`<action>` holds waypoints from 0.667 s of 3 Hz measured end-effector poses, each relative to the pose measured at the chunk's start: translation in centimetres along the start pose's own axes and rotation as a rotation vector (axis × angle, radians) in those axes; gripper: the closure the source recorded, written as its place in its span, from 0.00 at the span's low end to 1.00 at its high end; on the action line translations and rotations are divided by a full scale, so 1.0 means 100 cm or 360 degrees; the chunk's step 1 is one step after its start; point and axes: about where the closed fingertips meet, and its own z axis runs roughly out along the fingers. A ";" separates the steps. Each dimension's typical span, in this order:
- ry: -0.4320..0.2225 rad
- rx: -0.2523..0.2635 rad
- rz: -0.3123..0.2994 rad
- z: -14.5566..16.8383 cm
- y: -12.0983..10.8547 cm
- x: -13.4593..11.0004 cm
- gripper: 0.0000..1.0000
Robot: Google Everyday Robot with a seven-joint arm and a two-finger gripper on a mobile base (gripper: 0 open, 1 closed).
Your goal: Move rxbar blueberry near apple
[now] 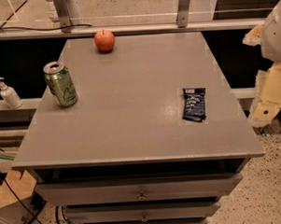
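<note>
Rxbar blueberry (194, 104) lies flat by the bench's (132, 133) right edge: probably light, thin, slick-wrapped; we'd pinch across its width. Gripper (270, 98) sits beyond that edge; we cannot tell its jaws' state.

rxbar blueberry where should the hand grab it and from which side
Likely best: grip the rxbar blueberry across its narrow width at mid-length, coming straight down from above. It lies flat on the table, long axis running near to far, with tabletop showing along both long edges. The hand sits beyond the table's right edge, close to the bar.
</note>
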 end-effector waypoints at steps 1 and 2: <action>-0.0018 0.0010 -0.0008 0.000 0.000 -0.002 0.00; -0.0112 -0.0028 -0.0105 0.012 0.001 -0.017 0.00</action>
